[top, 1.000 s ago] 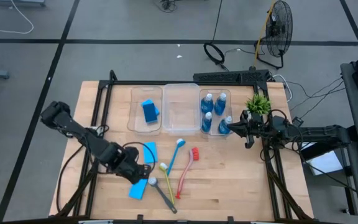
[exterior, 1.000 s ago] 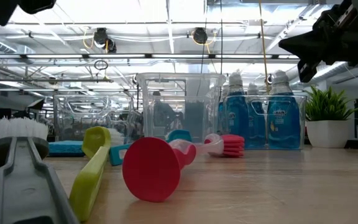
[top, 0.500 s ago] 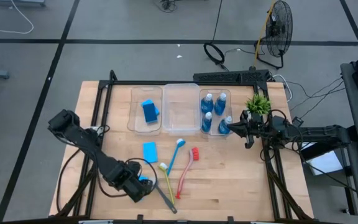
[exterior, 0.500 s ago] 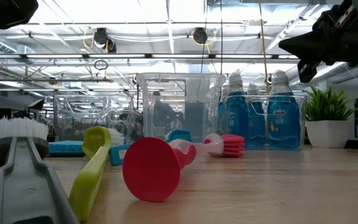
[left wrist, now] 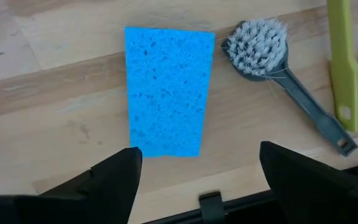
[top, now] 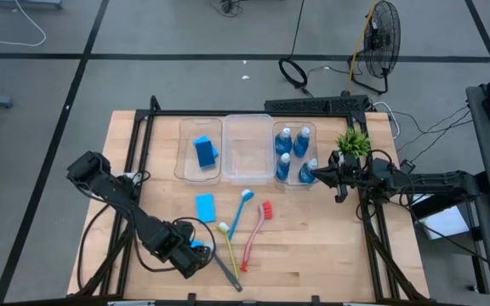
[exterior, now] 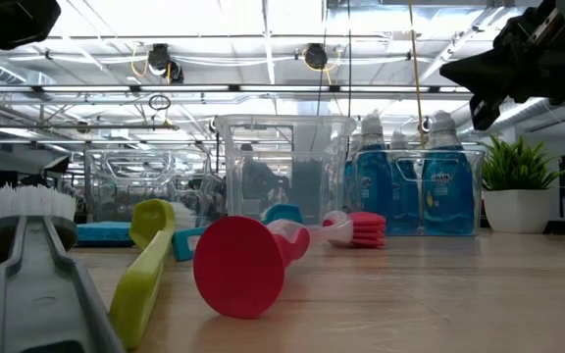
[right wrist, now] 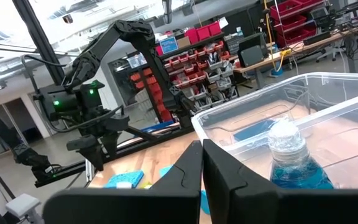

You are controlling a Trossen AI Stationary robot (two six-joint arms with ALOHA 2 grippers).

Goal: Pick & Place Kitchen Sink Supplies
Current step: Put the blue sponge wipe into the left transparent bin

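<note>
Directly under the left claw [left wrist: 194, 168], blue sponge [left wrist: 168, 91] flat on table, apparently untouched, fingers spread wide, grey brush [left wrist: 272, 65] beside

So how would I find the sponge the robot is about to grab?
Look at the wooden table from above and find the front left part, where the left pincer hangs open. Right under it lies a flat blue sponge, next to the grey brush with white bristles. The other loose sponge lies farther back, with nothing over it.
</note>
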